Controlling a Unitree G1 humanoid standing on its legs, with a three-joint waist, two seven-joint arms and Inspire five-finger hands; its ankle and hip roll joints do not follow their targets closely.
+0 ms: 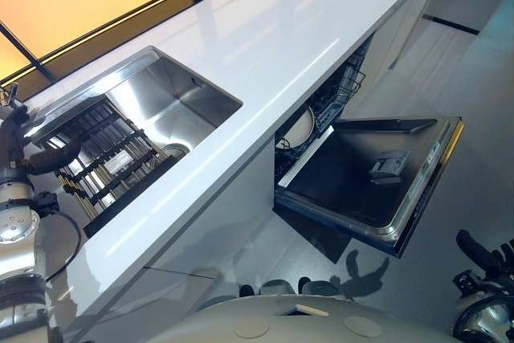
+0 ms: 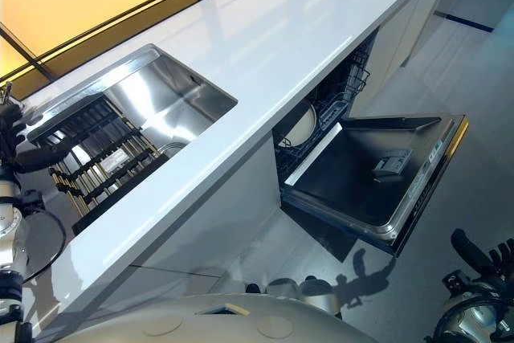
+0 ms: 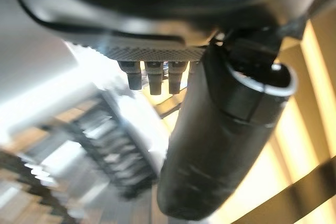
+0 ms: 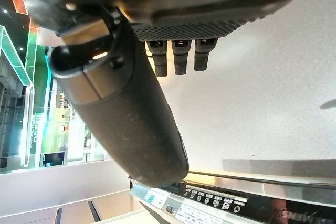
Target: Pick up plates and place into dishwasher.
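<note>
Plate point(image 1: 299, 128) stands on edge in dishwasher point(image 1: 377, 174) rack, well ahead of right hand point(image 2: 482, 259), fingers relaxed, empty. Left hand point(image 1: 50, 158) over sink rack point(image 1: 108, 162), fingers straight, empty.

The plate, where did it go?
In the left eye view the white plate stands on edge in the dishwasher rack under the white counter, just behind the open dishwasher door, right of the sink.

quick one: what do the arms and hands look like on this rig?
Silver-grey metal arm segments with dark joints; the left arm is ribbed and ringed. Both hands are dark: the left hand and right hand. Up close, each palm has a dotted grip texture and the thumbs are smooth black cylinders.
</note>
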